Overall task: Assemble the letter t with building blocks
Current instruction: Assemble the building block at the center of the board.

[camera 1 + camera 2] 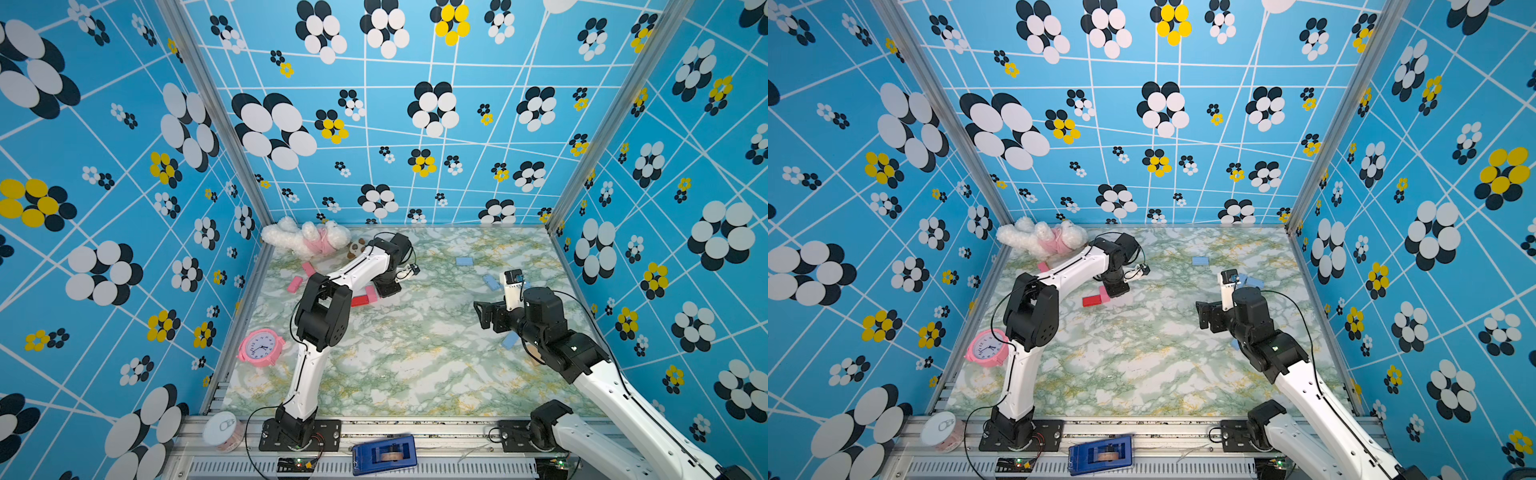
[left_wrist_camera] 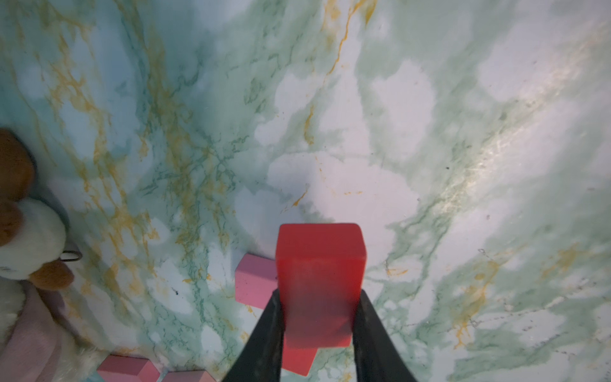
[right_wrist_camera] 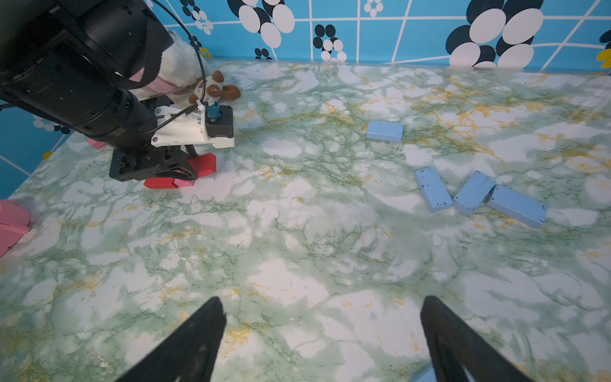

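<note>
Bearing blocks, a marbled table meets flowered walls.

Plush is lying in the table's far left corner; clock is standing nearer the front, at the left edge. Left gripper is holding a block partly over a second block, left of centre. Trio is lying at the right rear, lone block behind it.

robot lab booth, printed walls
</note>
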### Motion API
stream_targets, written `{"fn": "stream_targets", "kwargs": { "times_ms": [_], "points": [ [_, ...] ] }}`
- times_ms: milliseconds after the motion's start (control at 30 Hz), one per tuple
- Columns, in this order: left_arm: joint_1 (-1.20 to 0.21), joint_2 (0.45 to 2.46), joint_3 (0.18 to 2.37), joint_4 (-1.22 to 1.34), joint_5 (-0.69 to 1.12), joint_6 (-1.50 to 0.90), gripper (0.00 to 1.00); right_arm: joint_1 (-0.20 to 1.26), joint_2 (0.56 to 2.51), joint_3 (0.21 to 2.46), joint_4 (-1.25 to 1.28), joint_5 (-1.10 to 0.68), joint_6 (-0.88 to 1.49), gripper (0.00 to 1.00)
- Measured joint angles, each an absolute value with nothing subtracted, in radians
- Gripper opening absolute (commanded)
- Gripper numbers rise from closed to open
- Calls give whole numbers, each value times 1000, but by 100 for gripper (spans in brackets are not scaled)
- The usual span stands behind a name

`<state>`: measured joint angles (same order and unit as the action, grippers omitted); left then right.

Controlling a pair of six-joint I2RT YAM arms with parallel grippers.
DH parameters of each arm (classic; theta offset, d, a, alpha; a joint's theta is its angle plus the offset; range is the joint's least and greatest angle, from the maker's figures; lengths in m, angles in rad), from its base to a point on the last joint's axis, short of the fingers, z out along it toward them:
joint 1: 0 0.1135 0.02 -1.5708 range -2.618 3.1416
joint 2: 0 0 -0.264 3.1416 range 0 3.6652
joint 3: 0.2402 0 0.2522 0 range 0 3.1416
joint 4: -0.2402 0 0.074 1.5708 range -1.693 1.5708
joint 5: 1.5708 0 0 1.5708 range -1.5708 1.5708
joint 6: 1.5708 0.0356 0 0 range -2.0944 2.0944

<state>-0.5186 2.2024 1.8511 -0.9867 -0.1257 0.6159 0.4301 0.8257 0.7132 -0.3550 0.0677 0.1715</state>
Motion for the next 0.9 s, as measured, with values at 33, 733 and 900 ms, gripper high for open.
{"fn": "stream_targets", "kwargs": {
  "times_ms": [33,733,900],
  "points": [
    [-516,2202,1851,-987,-127,617,20,430,826,713,-355,68,171,96],
    [-510,2203,1800,-938,-128,623,27,430,827,713,-355,65,172,96],
    [-510,2205,1796,-933,-129,627,29,430,828,713,-355,64,172,96]
  ]
}}
